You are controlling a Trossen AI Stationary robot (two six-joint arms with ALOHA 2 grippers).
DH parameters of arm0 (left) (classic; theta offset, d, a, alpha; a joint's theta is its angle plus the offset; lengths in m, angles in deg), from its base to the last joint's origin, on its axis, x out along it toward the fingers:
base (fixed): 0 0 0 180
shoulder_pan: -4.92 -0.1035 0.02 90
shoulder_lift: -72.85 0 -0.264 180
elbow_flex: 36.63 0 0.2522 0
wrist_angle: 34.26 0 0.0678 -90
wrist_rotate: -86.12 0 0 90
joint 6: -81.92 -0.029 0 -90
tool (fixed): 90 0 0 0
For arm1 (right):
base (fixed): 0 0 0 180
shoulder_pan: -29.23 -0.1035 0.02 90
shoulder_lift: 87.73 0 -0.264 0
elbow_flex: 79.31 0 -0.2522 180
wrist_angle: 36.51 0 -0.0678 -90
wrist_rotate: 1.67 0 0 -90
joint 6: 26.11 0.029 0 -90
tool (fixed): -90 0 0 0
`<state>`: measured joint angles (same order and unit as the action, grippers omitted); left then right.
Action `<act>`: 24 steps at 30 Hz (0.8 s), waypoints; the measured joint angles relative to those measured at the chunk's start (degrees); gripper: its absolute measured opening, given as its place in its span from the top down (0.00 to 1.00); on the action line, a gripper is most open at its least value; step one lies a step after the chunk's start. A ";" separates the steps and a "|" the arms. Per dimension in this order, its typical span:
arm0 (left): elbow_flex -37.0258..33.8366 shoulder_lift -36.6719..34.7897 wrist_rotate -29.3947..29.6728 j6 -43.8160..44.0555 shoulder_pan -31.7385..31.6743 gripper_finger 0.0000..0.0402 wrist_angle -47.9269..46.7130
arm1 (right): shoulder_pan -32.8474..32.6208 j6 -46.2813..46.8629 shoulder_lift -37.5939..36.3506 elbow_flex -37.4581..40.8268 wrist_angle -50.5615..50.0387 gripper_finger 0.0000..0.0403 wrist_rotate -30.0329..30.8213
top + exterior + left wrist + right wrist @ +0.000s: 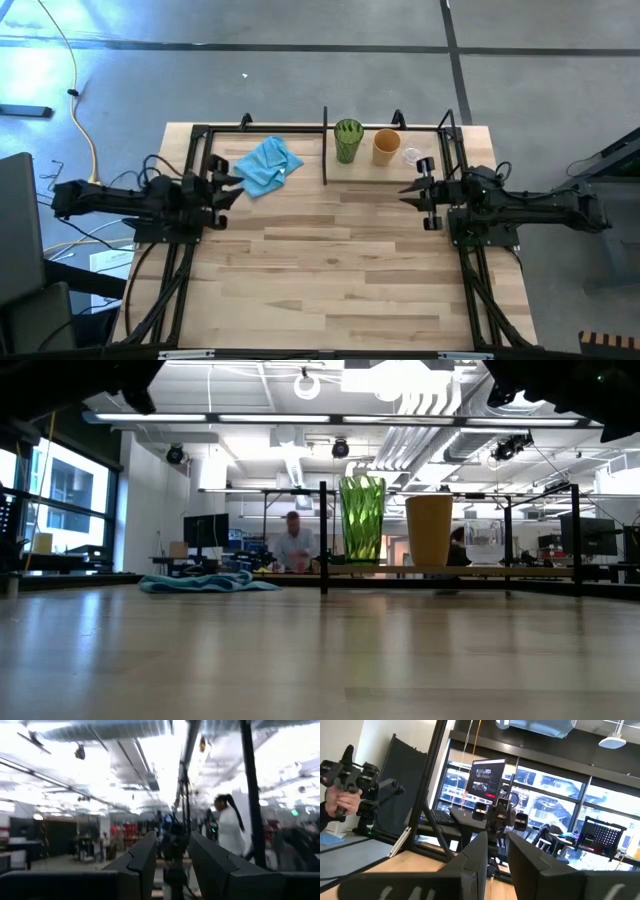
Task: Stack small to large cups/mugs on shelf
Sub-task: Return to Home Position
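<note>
On the shelf (372, 172) at the table's far side stand three cups, right of the upright black divider (325, 150): a green ribbed tumbler (348, 140) (362, 520), an orange cup (387, 147) (429, 530) and a tiny clear glass (412, 156). Each rests on its base, apart from the others. My left gripper (238, 185) (172, 865) hovers open at the table's left, beside the blue cloth. My right gripper (405, 190) (496, 865) hovers open at the right, just near of the clear glass. Both hold nothing.
A crumpled blue cloth (268, 167) (205, 582) lies on the tabletop left of the divider. The near half of the wooden tabletop (330, 280) is bare. People show in the room beyond; a person's hand (340, 795) holds a device in the right wrist view.
</note>
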<state>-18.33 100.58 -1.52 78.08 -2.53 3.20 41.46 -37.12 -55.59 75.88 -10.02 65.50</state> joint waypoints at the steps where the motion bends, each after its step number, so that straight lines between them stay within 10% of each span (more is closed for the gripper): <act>1: -0.81 -1.43 0.84 -0.01 -0.01 0.73 0.11 | 0.00 -0.03 0.00 0.00 -0.01 0.84 0.00; 24: -4.01 -15.20 12.48 -4.33 7.88 0.73 -13.15 | 0.15 -3.79 0.00 0.00 -2.95 0.84 0.00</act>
<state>-22.34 85.38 10.96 73.75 5.35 -9.95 41.61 -40.91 -55.59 75.88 -12.97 65.50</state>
